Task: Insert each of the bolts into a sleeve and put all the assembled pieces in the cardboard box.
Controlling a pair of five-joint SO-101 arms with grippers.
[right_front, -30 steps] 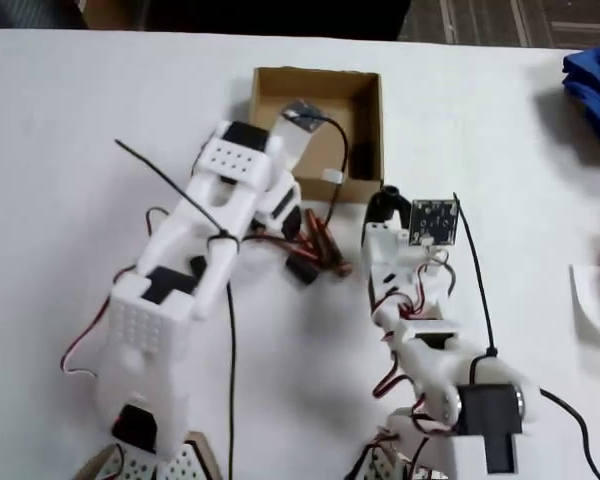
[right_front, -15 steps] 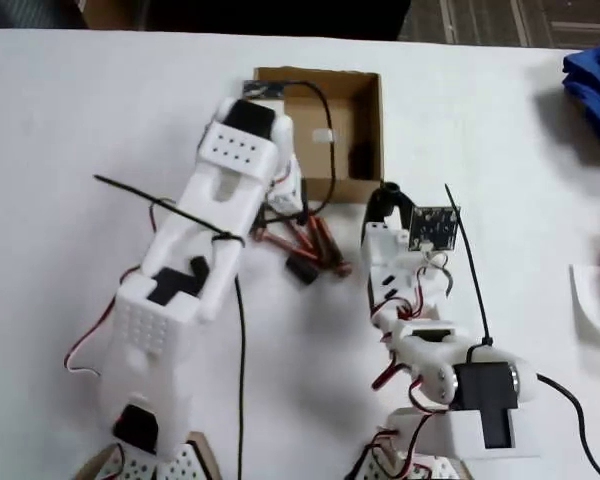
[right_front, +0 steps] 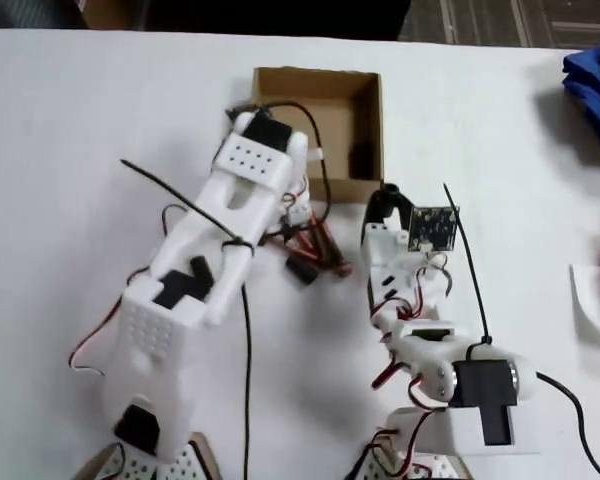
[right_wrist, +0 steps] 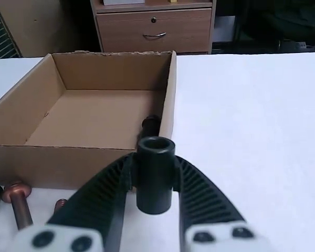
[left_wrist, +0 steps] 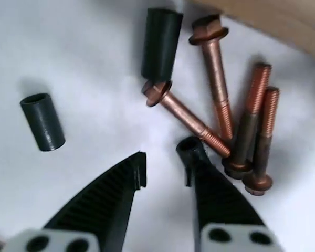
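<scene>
Right wrist view: right gripper (right_wrist: pixel 154 169) clamps a black sleeve (right_wrist: pixel 155 151) (upright); left gripper (left_wrist: pixel 164 155) gapes beside bolts (left_wrist: pixel 216 73).

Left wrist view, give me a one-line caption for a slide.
Open left gripper hovering over four copper bolts and three black sleeves on the white table.
</scene>
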